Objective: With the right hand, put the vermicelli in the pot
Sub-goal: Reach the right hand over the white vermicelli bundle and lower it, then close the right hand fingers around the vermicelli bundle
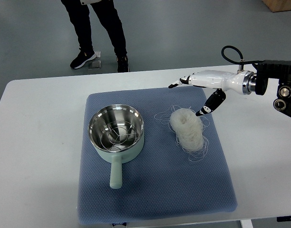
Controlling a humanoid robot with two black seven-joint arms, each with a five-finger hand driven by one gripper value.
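A bundle of pale white vermicelli (187, 129) lies on the blue mat (155, 190), right of centre. A mint-green pot (117, 135) with a steel inside and a wire rack stands on the mat to its left, handle pointing toward the near edge. My right hand (190, 92) comes in from the right edge and hovers just above and behind the vermicelli. Its fingers (179, 82) are spread and its thumb (210, 104) points down near the bundle's far right side. It holds nothing. The left arm does not show.
The mat lies on a white table (36, 142). A person in dark trousers and black shoes (82, 58) stands on the floor beyond the table's far edge.
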